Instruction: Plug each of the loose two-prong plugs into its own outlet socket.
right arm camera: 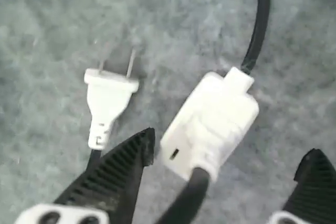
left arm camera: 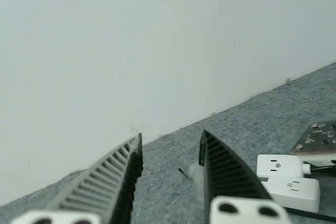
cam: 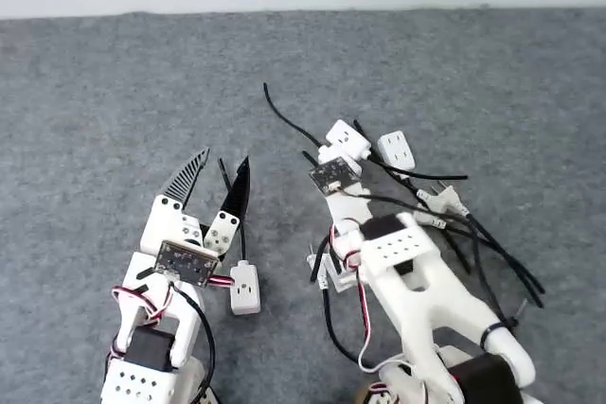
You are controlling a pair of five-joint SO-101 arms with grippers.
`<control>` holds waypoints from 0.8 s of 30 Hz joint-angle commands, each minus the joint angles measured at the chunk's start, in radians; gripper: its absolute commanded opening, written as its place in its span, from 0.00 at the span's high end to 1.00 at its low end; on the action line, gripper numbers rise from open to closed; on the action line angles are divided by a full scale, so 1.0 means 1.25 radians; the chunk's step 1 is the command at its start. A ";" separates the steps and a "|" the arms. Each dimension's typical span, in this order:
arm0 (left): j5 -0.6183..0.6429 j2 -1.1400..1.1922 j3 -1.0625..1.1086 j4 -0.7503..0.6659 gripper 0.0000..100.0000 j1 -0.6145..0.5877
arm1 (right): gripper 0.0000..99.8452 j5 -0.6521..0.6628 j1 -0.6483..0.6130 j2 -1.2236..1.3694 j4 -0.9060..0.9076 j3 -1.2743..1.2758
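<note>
My right gripper point(right arm camera: 231, 145) is open, its black fingers point(right arm camera: 123, 169) standing on either side of a white socket block point(right arm camera: 210, 121) that has black cable at both ends. A loose white two-prong plug point(right arm camera: 110, 95) lies on the carpet beside that block. From above, this socket point(cam: 347, 139) is hidden under the right arm, with two other sockets just beyond the arm's wrist board point(cam: 336, 175). More loose plugs point(cam: 450, 198) lie to the right. My left gripper point(cam: 214, 179) hangs open over bare carpet, holding nothing. Another socket point(cam: 245, 288) lies beside the left arm.
Black cables point(cam: 492, 253) tangle across the grey carpet point(cam: 114, 120) to the right of the right arm. The loose plug point(cam: 322, 272) by my right gripper lies between the two arms. The left wrist view shows two sockets point(left arm camera: 286, 177) and a white wall point(left arm camera: 157, 40) behind.
</note>
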 commanded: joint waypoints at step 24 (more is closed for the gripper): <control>-0.029 -0.005 -0.007 -0.020 0.83 0.022 | 0.99 0.068 0.114 -0.026 -0.017 -0.002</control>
